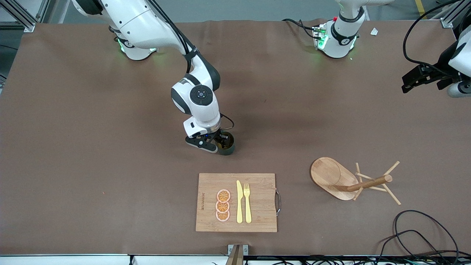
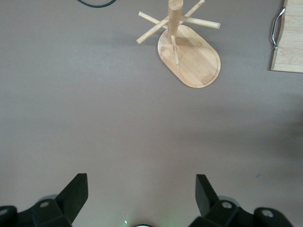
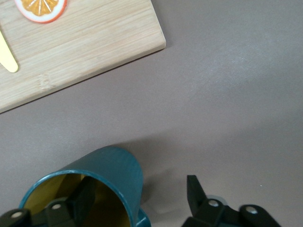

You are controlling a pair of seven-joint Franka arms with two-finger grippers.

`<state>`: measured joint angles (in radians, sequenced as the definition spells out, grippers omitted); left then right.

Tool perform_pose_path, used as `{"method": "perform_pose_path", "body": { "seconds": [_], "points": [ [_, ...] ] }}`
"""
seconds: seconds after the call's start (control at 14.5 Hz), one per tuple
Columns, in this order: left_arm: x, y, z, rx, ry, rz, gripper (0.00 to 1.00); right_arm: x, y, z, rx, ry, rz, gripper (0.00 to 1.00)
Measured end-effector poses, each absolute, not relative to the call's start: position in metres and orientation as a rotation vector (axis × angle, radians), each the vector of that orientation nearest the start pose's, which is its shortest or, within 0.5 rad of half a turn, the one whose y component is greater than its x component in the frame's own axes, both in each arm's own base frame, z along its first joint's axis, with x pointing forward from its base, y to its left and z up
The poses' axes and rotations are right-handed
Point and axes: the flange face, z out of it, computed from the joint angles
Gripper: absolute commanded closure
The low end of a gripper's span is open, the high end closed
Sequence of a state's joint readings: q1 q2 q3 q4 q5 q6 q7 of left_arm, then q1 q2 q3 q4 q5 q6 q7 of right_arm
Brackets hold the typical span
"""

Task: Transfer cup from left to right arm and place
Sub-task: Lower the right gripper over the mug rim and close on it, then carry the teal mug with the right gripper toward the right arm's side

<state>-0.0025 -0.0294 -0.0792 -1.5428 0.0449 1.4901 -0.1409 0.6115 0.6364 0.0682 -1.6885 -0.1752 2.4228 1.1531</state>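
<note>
The cup is a dark teal mug with a yellow inside. It stands on the table a little farther from the front camera than the cutting board. My right gripper is down at the cup, open. In the right wrist view one finger is inside the cup and the other finger is outside, apart from its wall, so the right gripper straddles the wall. My left gripper is open and empty, up over the left arm's end of the table, and waits; it also shows in the left wrist view.
A wooden cutting board near the front edge carries three orange slices, a yellow knife and a fork. A wooden peg rack stands toward the left arm's end. Black cables lie at the front corner.
</note>
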Motion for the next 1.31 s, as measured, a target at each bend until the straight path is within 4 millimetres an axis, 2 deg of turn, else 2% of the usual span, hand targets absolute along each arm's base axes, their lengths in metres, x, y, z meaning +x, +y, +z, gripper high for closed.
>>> {"method": "perform_pose_path", "body": {
  "seconds": [0.21, 0.41, 0.9, 1.03, 1.31],
  "points": [
    [0.5358, -0.0405, 0.6468, -3.091, -0.093, 0.028, 0.00, 0.5393, 0.4283, 0.2381, -3.051, 0.578, -0.196, 0.34],
    [0.5358, -0.0411, 0.6468, -3.091, -0.092, 0.028, 0.00, 0.5374, 0.4307, 0.2381, -3.049, 0.585, -0.196, 0.53],
    [0.5358, -0.0408, 0.6468, -3.091, -0.093, 0.028, 0.00, 0.5330, 0.4363, 0.2382, -3.045, 0.593, -0.196, 0.81],
    [0.5358, -0.0408, 0.6468, -3.091, -0.092, 0.028, 0.00, 0.5321, 0.4374, 0.2382, -3.045, 0.596, -0.196, 0.96],
    [0.5358, -0.0410, 0.6467, -3.091, -0.092, 0.028, 0.00, 0.5321, 0.4377, 0.2385, -3.043, 0.598, -0.197, 1.00]
  ]
}}
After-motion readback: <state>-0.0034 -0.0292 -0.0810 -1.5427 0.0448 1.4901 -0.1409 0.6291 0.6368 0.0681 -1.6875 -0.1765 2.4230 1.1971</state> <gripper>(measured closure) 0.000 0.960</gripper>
